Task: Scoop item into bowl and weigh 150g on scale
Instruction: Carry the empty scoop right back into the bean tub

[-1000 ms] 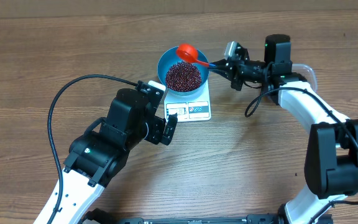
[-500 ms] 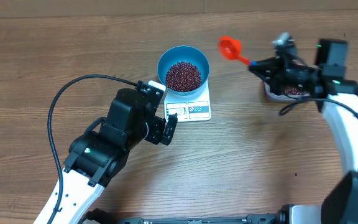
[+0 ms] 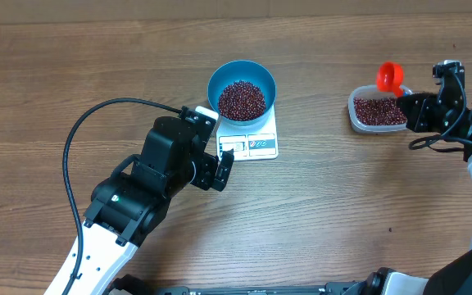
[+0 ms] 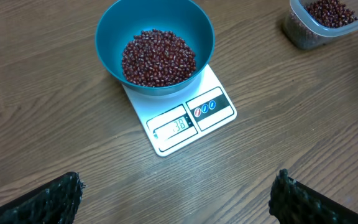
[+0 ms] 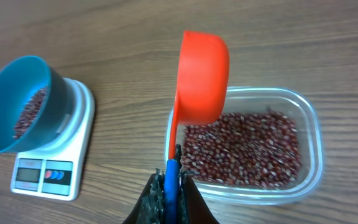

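The right tool (image 5: 169, 190) is clenched on the thin blue handle (image 5: 172, 169) of the orange scoop (image 5: 202, 71), whose cup hangs above the clear tub (image 5: 312, 134) at the upper right of the overhead frame. The blue bowl (image 4: 107, 37), with a heap of beans (image 4: 158, 57), sits on the scale (image 4: 148, 113) at upper centre, well apart from the tub. A heaped scoop may drop beans on the worktop (image 3: 97, 49) on that way, and the handle may turn in the grip; one full load can also pass the target weight. The left tool (image 4: 176, 198) is released, grasping nothing. The left wrist view shows the display (image 4: 173, 127) best, its digits too blurred to read; only the right wrist view shows the grip on the handle.
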{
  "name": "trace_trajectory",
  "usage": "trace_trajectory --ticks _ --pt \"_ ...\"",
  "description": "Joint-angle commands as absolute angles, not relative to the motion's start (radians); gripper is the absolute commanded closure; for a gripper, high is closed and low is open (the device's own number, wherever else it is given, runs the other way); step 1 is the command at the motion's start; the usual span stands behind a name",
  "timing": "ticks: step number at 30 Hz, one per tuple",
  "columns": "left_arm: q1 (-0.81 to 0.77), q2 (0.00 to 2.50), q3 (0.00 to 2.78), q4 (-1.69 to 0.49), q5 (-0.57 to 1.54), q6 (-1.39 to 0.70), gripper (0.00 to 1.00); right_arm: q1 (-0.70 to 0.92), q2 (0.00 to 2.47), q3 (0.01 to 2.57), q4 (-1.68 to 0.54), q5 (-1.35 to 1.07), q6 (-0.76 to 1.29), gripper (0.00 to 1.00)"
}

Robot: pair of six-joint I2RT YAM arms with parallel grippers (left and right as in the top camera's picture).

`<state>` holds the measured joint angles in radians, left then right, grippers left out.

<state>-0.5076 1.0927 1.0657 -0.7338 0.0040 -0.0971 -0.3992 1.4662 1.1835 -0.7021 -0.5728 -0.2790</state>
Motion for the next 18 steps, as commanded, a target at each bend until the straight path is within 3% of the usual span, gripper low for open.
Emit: trace_trajectory --ticks 1,18 --pt "-0.501 1.092 1.059 -0.733 -0.004 -0.089 0.00 -0.386 1.479 1.198 -0.715 -0.506 -0.258 0.96" --pt "-0.501 1.092 1.059 -0.733 -0.004 -0.089 0.00 -0.386 1.576 1.197 -0.802 -0.286 -0.228 0.96"
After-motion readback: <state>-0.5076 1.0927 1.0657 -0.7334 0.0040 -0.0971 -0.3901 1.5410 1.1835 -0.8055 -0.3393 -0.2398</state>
